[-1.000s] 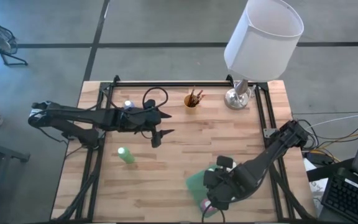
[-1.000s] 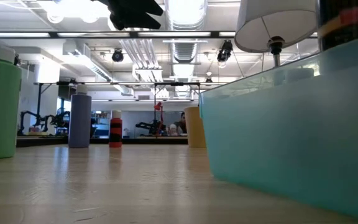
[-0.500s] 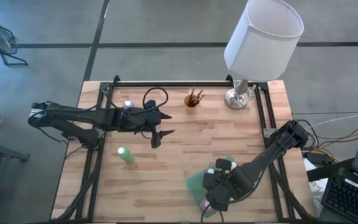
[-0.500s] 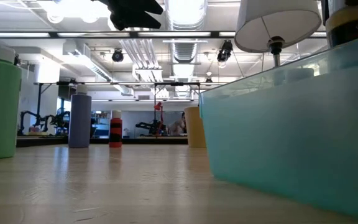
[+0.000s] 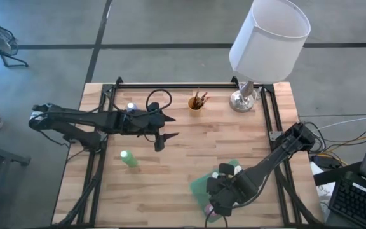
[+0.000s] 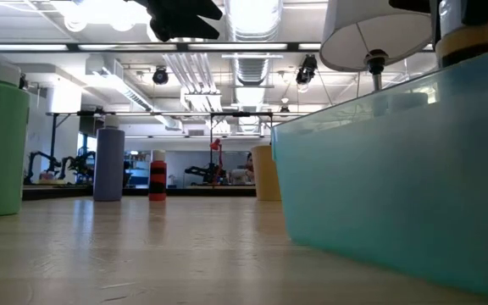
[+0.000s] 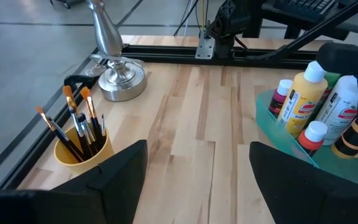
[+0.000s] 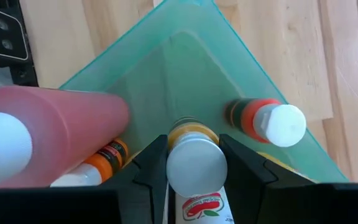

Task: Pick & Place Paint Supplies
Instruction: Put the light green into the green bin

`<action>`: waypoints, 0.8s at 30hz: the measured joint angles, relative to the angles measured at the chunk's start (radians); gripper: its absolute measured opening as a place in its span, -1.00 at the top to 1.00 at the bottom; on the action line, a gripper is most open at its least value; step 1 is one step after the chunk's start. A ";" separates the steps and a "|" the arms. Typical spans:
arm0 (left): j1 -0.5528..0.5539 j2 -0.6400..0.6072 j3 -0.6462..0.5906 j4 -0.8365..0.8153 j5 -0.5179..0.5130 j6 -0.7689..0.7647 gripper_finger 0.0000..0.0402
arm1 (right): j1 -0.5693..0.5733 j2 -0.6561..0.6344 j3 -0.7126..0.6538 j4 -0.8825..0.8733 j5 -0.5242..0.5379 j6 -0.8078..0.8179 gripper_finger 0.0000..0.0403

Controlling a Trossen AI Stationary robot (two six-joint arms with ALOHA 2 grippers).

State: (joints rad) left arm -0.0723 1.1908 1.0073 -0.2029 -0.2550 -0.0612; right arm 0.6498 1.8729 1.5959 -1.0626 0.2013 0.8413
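Note:
My right gripper [image 8: 194,163] hangs over the teal bin [image 5: 201,184] near the table's front, shut on a white-capped paint bottle with a yellow band [image 6: 468,44]. In the bin lie a pink bottle [image 8: 61,124], an orange-banded one [image 8: 98,160] and a red one with a white cap [image 8: 269,123]. My left gripper [image 5: 166,138] waits open above the table's middle. A green bottle [image 5: 129,159] and a purple one [image 6: 108,163] stand on their bases on the wood. Dark-handled brushes stand in a yellow cup [image 7: 82,146]. My right gripper pinches the bottle between its two fingers at its white round top [image 8: 196,165]. The fingers come from above, pointing steeply down. The bottle hangs upright below them over the bin, its yellow part just above the bin's rim in the low view.
The lamp's silver base [image 5: 243,100] stands at the far right, its white shade [image 5: 269,38] overhanging the far edge. A small red bottle [image 6: 157,176] stands far back. More bottles stand in the bin [image 7: 303,93]. A black rail frames the table's far edge [image 5: 176,84].
My right gripper has sunk a little toward the bin with the bottle, which stays upright in the hold.

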 joint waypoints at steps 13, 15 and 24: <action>0.000 0.000 0.000 0.000 0.000 -0.008 -0.43 | -0.038 -0.003 0.000 0.007 -0.023 0.065 0.44; 0.000 0.000 0.000 0.000 0.000 -0.008 -0.43 | -0.046 -0.006 0.005 0.005 -0.029 0.100 0.44; 0.000 0.000 0.000 0.000 0.000 -0.003 -0.43 | -0.070 -0.012 0.060 0.011 -0.045 0.173 0.44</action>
State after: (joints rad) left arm -0.0723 1.1908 1.0073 -0.2028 -0.2554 -0.0643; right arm 0.5801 1.8613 1.6561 -1.0512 0.1559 1.0145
